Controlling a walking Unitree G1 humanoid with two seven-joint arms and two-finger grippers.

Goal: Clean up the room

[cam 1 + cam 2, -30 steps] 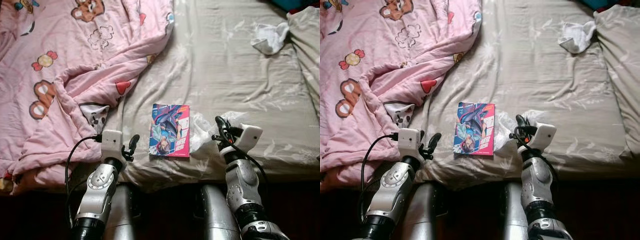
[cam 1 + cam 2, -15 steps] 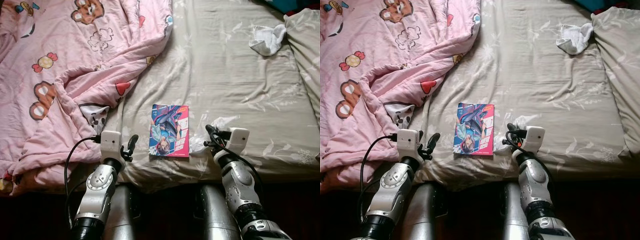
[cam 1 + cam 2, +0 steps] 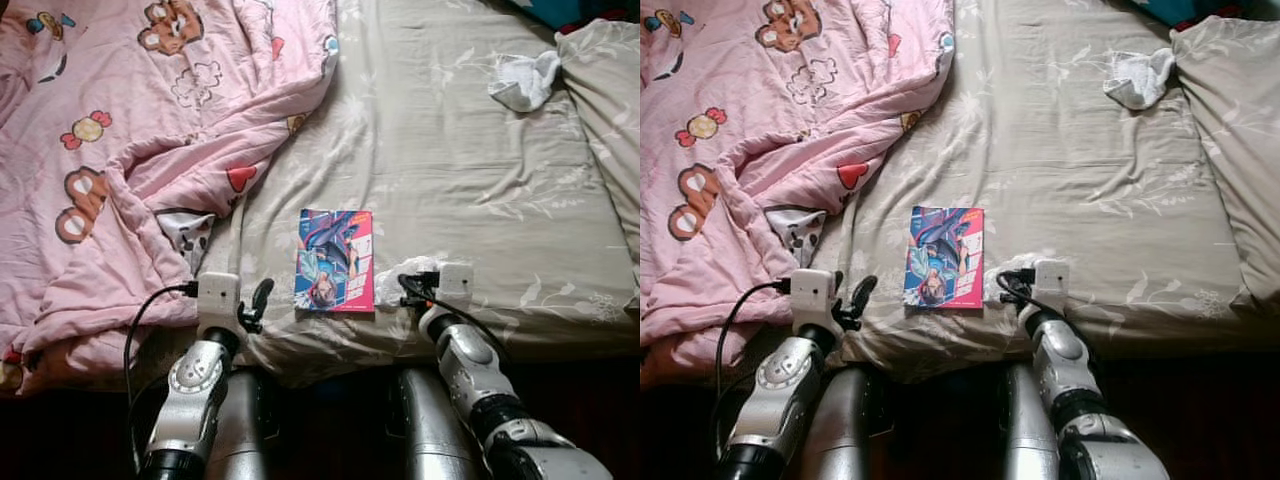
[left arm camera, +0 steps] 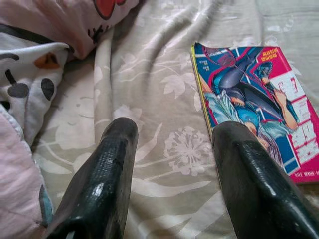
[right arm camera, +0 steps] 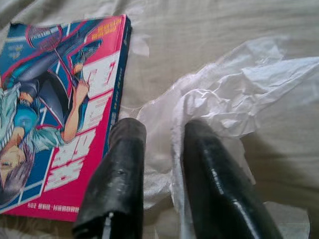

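Note:
A colourful comic book (image 3: 335, 260) lies flat on the beige bed sheet (image 3: 460, 170), near the front edge. Just right of it sits a crumpled clear plastic wrapper (image 5: 234, 84). My right gripper (image 5: 164, 130) rests low on the wrapper, its fingers a narrow gap apart with a fold of plastic standing between them; the book's spine is beside one finger. My left gripper (image 4: 177, 134) is open with nothing in it, held above the sheet left of the book (image 4: 254, 99). A white sock (image 3: 525, 80) lies far back on the right.
A rumpled pink blanket (image 3: 130, 150) with bear prints covers the left half of the bed and hangs over its front edge. A beige pillow (image 3: 610, 100) sits at the right. Bare sheet spreads between the book and the sock. Below the bed edge it is dark.
My right arm has dropped and drawn back toward the bed's front edge, and its gripper now sits on the wrapper beside the book. The left arm has barely moved; the camera has shifted slightly.

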